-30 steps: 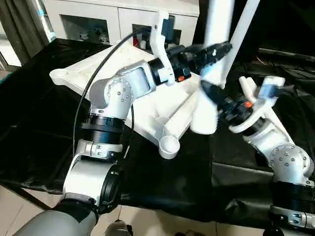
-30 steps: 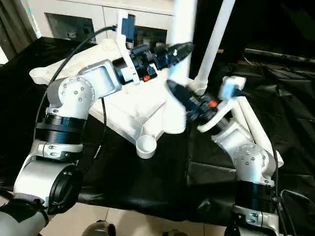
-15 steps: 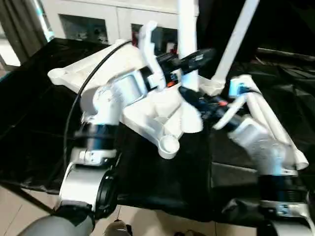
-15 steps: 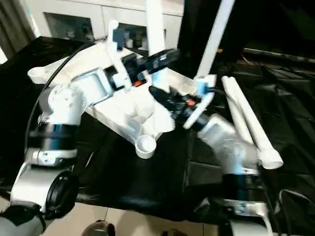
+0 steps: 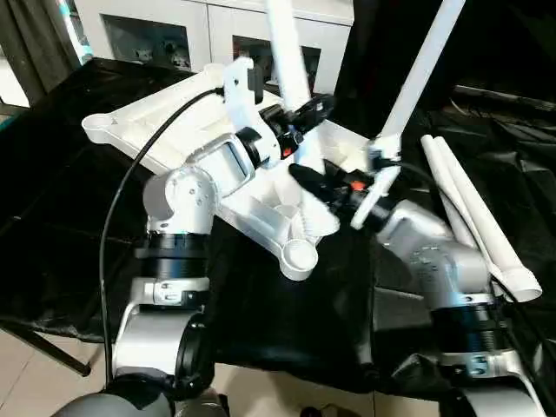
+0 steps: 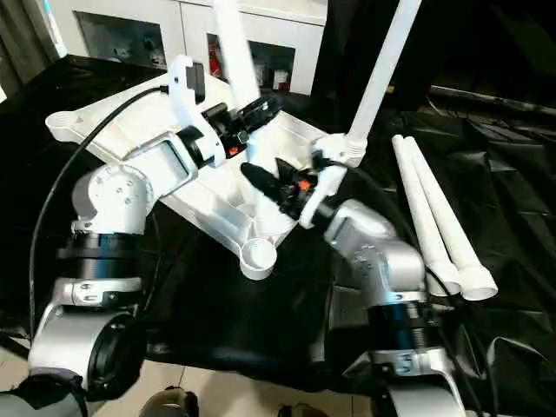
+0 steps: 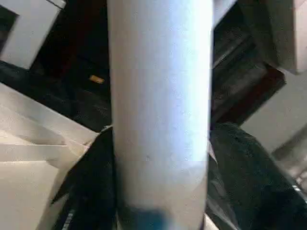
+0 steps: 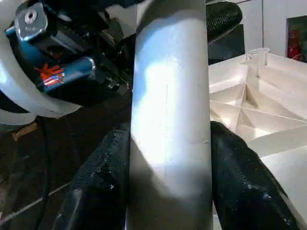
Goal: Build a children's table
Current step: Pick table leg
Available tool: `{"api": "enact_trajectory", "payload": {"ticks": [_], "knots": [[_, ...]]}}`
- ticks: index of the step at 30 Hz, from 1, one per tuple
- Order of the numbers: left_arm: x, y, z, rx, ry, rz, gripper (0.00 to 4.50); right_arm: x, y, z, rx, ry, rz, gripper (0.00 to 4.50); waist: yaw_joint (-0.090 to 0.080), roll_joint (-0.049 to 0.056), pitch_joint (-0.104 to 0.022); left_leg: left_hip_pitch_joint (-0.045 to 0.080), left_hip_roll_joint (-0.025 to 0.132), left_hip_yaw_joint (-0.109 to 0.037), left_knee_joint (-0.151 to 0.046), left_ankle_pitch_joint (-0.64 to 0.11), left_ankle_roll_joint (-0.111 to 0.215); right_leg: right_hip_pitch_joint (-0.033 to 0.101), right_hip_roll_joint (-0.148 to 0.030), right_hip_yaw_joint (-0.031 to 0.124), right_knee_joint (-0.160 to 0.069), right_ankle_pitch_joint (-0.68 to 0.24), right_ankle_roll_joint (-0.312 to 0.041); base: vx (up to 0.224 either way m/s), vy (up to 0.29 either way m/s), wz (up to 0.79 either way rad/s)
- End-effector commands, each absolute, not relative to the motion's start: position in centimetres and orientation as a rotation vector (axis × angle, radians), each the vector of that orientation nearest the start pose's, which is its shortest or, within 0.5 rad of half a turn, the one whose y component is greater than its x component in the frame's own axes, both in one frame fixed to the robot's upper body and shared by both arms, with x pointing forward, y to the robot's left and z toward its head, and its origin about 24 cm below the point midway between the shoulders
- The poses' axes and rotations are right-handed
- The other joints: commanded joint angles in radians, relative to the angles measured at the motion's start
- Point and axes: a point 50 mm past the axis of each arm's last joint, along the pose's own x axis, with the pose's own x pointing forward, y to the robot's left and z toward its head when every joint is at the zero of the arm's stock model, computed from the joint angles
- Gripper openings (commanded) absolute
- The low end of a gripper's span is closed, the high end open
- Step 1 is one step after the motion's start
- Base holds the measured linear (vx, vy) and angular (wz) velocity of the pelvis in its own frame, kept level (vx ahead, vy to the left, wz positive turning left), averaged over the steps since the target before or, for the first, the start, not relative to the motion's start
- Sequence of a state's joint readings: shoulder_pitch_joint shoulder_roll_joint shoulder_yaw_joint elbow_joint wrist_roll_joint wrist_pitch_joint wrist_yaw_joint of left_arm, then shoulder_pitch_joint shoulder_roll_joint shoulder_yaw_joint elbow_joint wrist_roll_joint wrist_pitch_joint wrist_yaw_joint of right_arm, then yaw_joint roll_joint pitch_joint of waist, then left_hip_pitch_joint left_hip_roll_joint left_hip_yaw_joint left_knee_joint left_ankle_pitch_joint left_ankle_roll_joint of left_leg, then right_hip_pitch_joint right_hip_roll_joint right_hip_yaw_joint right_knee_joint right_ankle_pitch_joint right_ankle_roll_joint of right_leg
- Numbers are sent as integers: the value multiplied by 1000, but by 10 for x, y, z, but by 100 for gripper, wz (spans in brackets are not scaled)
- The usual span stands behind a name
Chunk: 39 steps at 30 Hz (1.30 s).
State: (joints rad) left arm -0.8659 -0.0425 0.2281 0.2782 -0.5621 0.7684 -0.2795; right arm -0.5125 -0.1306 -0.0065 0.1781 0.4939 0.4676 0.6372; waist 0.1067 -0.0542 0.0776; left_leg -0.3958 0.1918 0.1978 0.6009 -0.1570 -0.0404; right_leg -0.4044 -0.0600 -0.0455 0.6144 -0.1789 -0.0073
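Four legs in all. One leg (image 5: pixel 289 52) stands nearly upright over the tabletop (image 5: pixel 187 117), and both hands grip it: the left hand (image 5: pixel 308 111) is closed around it higher up, the right hand (image 5: pixel 306 180) just below, near the leg's foot. In the right wrist view the black fingers (image 8: pixel 242 182) press on either side of this tube, with ribbed panels of the tabletop behind. A second leg (image 5: pixel 422 69) is already planted in a far corner socket (image 5: pixel 382 143) and leans up and away. Two spare legs (image 5: pixel 473 213) lie side by side, touching, on the black-draped desk (image 5: pixel 61 200) to the right of the right arm.

One tabletop, lying underside up on the desk, tilted diagonally across it. One open round socket (image 5: pixel 300 257) faces the camera at the nearest corner, another socket (image 5: pixel 95 123) sits at the far left corner. White cabinets (image 5: pixel 174 35) stand behind the desk.
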Motion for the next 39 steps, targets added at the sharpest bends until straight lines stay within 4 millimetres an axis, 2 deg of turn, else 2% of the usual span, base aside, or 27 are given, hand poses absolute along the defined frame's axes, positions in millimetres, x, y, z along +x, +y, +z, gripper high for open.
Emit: {"api": "enact_trajectory", "payload": {"ticks": [1, 9, 14, 15, 16, 17, 19, 21, 23, 27, 32, 35, 36, 39], "knots": [[361, 64, 193, -552, 120, -682, 262, 327, -97, 120, 319, 61, 865, 186, -5, -9, -85, 28, 38, -19, -65, -148, 2, 47, -77, 40, -71, -180, -157, 0, 0, 0], [362, 70, 188, -529, 123, -610, 198, 326, -90, 119, 296, 60, 867, 186, -10, -10, -84, 28, 38, -19, -65, -148, 4, 46, -77, 41, -71, -185, -154, 0, 0, 0], [361, 71, 188, -523, 122, -620, 186, 326, -89, 118, 282, 63, 863, 186, -12, -11, -84, 27, 38, -19, -65, -146, 3, 47, -77, 40, -70, -178, -155, 0, 0, 0], [357, 68, 189, -515, 117, -697, 186, 325, -89, 119, 291, 64, 879, 242, -13, -12, -84, 27, 37, -19, -65, -147, 3, 47, -77, 40, -69, -178, -156, 0, 0, 0], [350, 65, 190, -499, 115, -799, 186, 323, -89, 120, 318, 66, 918, 256, -12, -12, -85, 27, 36, -19, -65, -145, 5, 47, -78, 40, -70, -182, -155, 0, 0, 0], [350, 65, 190, -499, 115, -799, 186, 323, -89, 120, 318, 66, 918, 256, -14, -11, -85, 28, 37, -19, -65, -145, 8, 46, -78, 40, -69, -187, -157, 0, 0, 0], [337, 62, 193, -448, 109, -988, 186, 316, -90, 121, 366, 103, 1010, 271, -14, -11, -84, 29, 38, -19, -66, -139, 10, 46, -75, 40, -66, -178, -166, 0, 0, 0], [332, 63, 195, -450, 108, -1081, 185, 307, -92, 122, 377, 129, 1116, 287, -12, -8, -85, 33, 39, -18, -65, -130, 13, 46, -73, 40, -63, -157, -171, 0, 0, 0], [329, 66, 198, -451, 86, -1144, 185, 302, -95, 123, 396, 144, 1168, 287, -10, -8, -83, 29, 39, -16, -66, -138, 10, 47, -75, 41, -64, -147, -177, 0, 0, 0], [315, 76, 212, -429, 25, -1382, 185, 292, -106, 122, 446, 220, 1276, 287, -11, -8, -80, 31, 39, -18, -69, -174, -11, 46, -77, 41, -71, -235, -163, 0, 0, 0], [307, 85, 225, -471, -30, -1526, 185, 286, -111, 121, 457, 269, 1345, 287, -14, -9, -80, 32, 39, -18, -68, -184, -23, 44, -78, 40, -71, -246, -166, 0, 0, 0], [302, 88, 229, -483, -58, -1610, 185, 285, -112, 123, 469, 280, 1368, 287, -12, -8, -83, 33, 40, -18, -67, -166, -23, 44, -77, 41, -66, -220, -174, 0, 0, 0], [301, 88, 229, -485, -56, -1621, 185, 285, -111, 123, 473, 281, 1371, 262, -12, -8, -83, 33, 39, -18, -67, -166, -24, 44, -78, 41, -66, -216, -176, 0, 0, 0], [299, 88, 226, -486, -43, -1645, 185, 284, -110, 125, 501, 291, 1396, 238, -11, -10, -84, 33, 39, -18, -68, -168, -28, 45, -78, 41, -66, -219, -174, 0, 0, 0]]}}
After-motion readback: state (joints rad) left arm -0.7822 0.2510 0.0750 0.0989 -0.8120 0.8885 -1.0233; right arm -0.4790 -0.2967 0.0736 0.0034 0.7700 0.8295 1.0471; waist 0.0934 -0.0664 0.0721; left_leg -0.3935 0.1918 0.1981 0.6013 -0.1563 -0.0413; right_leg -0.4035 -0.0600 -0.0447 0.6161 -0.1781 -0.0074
